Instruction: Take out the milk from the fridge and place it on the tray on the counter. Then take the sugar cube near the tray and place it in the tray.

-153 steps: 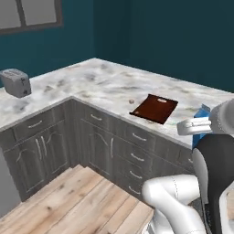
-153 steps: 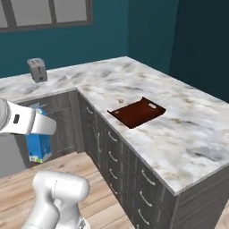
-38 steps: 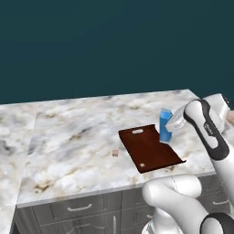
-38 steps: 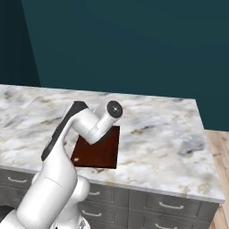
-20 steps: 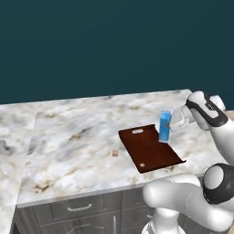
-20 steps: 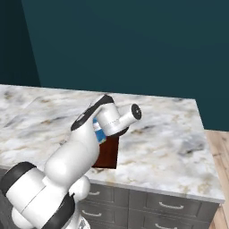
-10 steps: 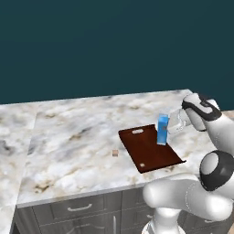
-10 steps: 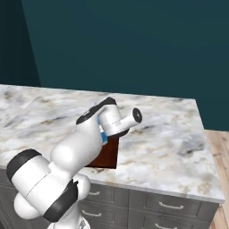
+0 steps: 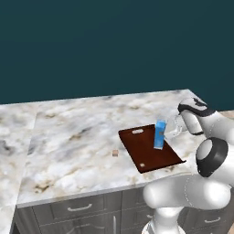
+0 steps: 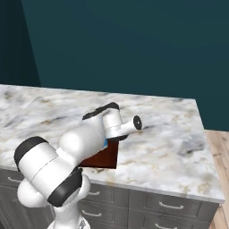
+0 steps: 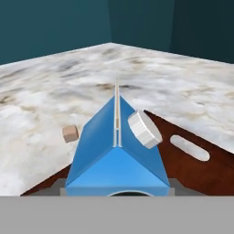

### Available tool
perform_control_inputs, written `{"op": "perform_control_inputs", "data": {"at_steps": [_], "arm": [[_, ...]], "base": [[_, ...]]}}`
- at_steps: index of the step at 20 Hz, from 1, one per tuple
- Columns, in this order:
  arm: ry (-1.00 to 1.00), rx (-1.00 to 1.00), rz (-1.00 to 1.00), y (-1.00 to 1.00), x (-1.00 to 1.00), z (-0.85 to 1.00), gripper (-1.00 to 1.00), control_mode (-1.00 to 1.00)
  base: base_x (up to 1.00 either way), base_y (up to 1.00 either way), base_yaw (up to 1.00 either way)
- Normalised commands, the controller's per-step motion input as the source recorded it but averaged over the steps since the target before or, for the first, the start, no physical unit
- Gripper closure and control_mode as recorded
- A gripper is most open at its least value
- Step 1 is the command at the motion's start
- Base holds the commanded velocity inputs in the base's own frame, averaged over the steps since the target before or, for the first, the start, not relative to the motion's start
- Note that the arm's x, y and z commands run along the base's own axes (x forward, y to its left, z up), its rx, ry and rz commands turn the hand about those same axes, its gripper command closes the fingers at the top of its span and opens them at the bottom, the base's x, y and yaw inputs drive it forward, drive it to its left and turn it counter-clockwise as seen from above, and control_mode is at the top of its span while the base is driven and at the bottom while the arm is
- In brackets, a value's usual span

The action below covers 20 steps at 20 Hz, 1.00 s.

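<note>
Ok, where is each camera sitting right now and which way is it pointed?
Left base view: behind-left of the arm, looking down at the counter, tray, milk, sugar cube; arm lower right.
Right base view: behind-right, same counter; arm hides most of the tray.
Hand view: on the hand, looking along the milk's gabled top.
All share the tray.

A dark teal wall (image 9: 100, 45) stands behind; wood-plank floor (image 10: 219, 147) shows at right, possibly light oak.
</note>
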Motion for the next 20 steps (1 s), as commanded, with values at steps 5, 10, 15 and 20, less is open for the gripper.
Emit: {"op": "perform_control_inputs", "data": {"at_steps": [5, 10, 15, 20], "arm": [[0.0, 0.02, 0.02, 0.0, 0.06, -0.32, 1.0, -1.0], [-0.01, 0.0, 0.01, 0.0, 0.05, -0.32, 1.0, -1.0], [-0.04, 0.0, 0.01, 0.0, 0.0, -0.3, 1.0, -1.0], [-0.01, 0.0, 0.0, 0.03, 0.0, -0.17, -1.0, -1.0]], "base": [[0.0, 0.0, 0.0], [0.0, 0.0, 0.0], [0.0, 0.0, 0.0], [0.0, 0.0, 0.0]]}}
